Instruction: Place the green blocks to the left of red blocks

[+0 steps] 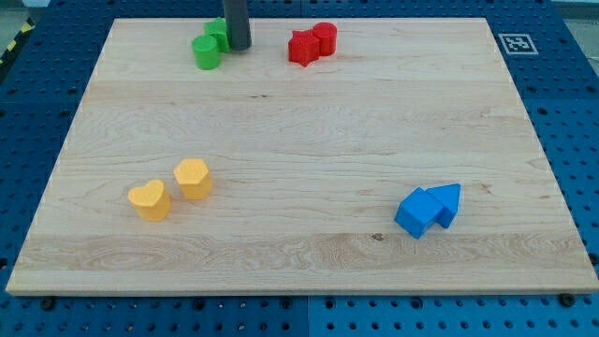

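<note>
1. The arm carries no fingers, so there is no opening or hold to record; it ends in a straight dark rod entering from the view's top.
2. The rod's lower end, my tip, rests on the desk near the view's top edge, left of centre.
3. The tip stands touching or just beside the right side of the two green blocks; contact cannot be confirmed.
4. Green cylinder: lower-left of the tip, upright, touching its partner.
5. Second green block: just left of the rod, partly hidden by it; shape not resolvable.
6. Red pair lies to the view's right of the tip, apart from it, at the same height on the board. Red star-shaped block touches a red cylinder on its right.
7. Both green blocks sit to the view's left of both red blocks, with bare wood between the pairs.
8. Yellow pair, lower left: yellow heart-shaped block and yellow hexagonal block, just beside each other, well apart from the tip.
9. Blue pair, lower right: blue cube touching a blue triangular block.
10. The desk is light wood on a blue perforated base.
</note>
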